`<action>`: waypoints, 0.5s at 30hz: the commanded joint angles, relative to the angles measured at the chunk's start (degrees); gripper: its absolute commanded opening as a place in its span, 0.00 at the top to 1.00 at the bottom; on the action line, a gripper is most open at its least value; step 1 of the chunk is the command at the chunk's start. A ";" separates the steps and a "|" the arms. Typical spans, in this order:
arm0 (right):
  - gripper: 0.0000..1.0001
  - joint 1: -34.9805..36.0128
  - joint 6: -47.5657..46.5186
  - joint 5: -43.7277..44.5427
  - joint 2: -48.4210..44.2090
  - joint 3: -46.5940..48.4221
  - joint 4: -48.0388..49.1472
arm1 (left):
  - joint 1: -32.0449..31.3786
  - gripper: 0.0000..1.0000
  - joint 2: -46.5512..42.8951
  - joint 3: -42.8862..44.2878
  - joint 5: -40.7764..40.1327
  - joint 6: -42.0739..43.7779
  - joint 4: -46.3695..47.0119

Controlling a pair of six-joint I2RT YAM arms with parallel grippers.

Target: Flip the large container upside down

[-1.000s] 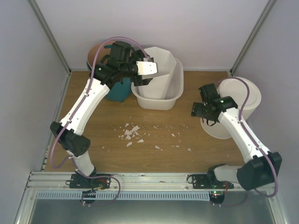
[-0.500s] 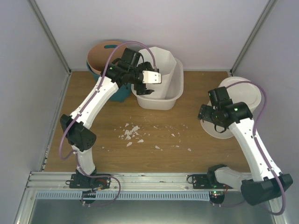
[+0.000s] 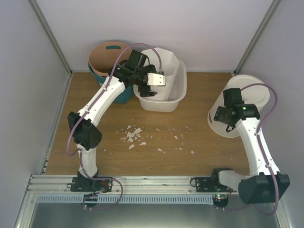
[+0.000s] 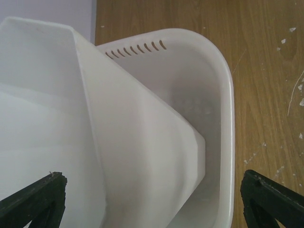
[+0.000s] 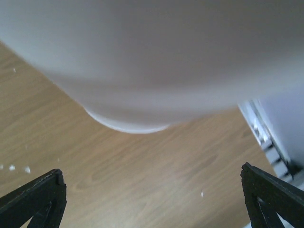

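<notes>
Broadly, a wooden table (image 3: 156, 121) fills the floor of a walled booth, and the large container (image 3: 164, 100) sits at its back centre, close to the rear wall. It is a wide white plastic tub with rounded corners, a thick rolled rim and a short row of slanted slots (image 4: 137, 47) just under that rim on one end. It stands right way up, mouth open to the ceiling. A tall octagonal white bin (image 3: 166, 64) leans inside it, base down in the tub and top tipped toward the wall, taking up much of the interior. At the right side of the table a round white bin (image 3: 244, 97) appears tilted rather than flat on its base, though the overhead angle leaves this unsure. A teal basket (image 3: 105, 58) with a brown inside stands in the back left corner, just beside the tub. The left gripper (image 3: 151, 86) hangs over the near-left part of the tub, its fingers (image 4: 33, 199) spread wide, with both tub and octagonal bin showing in the gap. The right gripper (image 3: 223, 117) is against the round bin's side, its fingers (image 5: 33, 199) also far apart; whether they touch it cannot be told. Small white scraps (image 3: 134, 135) lie scattered mid-table.
</notes>
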 commanded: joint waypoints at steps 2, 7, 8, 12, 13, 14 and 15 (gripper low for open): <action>0.00 -2.31 -15.12 -1.64 3.95 1.27 14.79 | -0.36 0.02 3.17 2.87 -0.83 0.07 -0.89; 0.00 -2.28 -23.68 -6.78 10.11 2.50 23.36 | -0.37 0.10 5.58 5.15 -1.91 0.61 -3.93; 0.00 -2.29 -25.07 -8.23 11.59 2.81 24.72 | -0.37 0.11 5.72 5.13 -2.19 0.63 -3.97; 0.00 -2.76 -28.86 -10.46 17.82 5.67 28.88 | -0.36 0.16 5.98 5.17 -3.11 0.63 -3.89; 0.00 -2.84 -30.21 -11.42 19.87 6.64 30.12 | -0.37 0.18 6.05 5.17 -3.27 0.62 -3.84; 0.00 -2.85 -31.38 -12.05 21.33 7.82 31.42 | -0.36 0.19 6.07 5.17 -3.52 0.63 -3.61; 0.00 -4.68 -32.32 -12.45 23.10 9.10 32.49 | -0.37 0.20 6.16 5.17 -3.91 0.68 -3.46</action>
